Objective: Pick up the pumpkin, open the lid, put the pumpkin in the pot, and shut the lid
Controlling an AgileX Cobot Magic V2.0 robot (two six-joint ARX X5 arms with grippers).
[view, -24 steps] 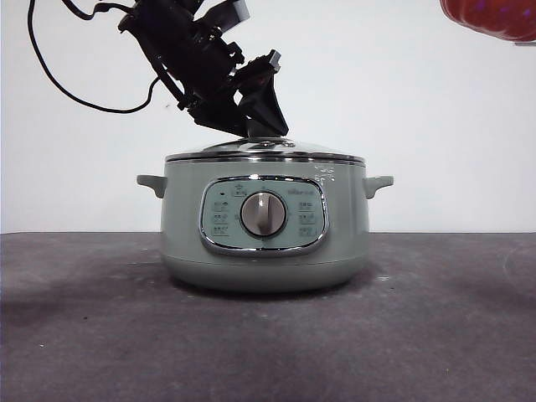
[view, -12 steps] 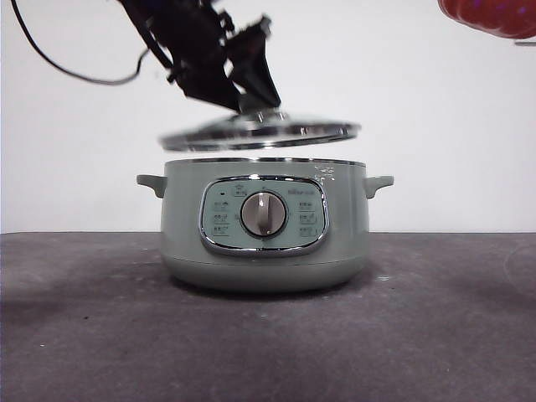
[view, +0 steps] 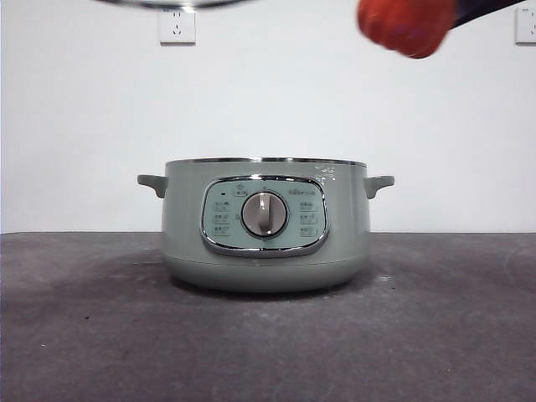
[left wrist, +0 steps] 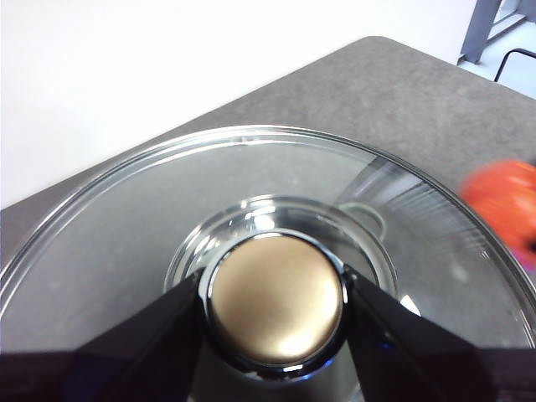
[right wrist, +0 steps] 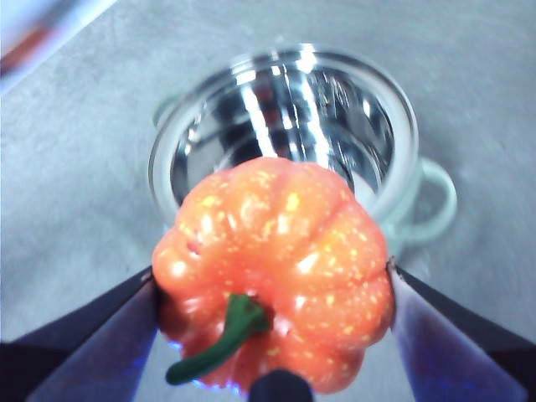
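Note:
The sage-green pot (view: 265, 230) stands open in the middle of the table; its shiny inside shows in the right wrist view (right wrist: 293, 126). My left gripper (left wrist: 275, 306) is shut on the knob (left wrist: 276, 301) of the glass lid (left wrist: 126, 243) and holds it high; only the lid's rim (view: 172, 3) shows at the top edge of the front view. My right gripper (right wrist: 272, 310) is shut on the orange pumpkin (right wrist: 276, 268), which hangs above the pot, up and to the right (view: 406, 25). The pumpkin also shows blurred in the left wrist view (left wrist: 502, 201).
The grey table (view: 268, 335) runs in front of and beside the pot. A white wall with a socket (view: 177, 25) stands behind. The pot's side handles (view: 378, 182) stick out left and right.
The lid has risen off the pot to the top edge of the front view. The pumpkin has moved left, toward the space above the pot.

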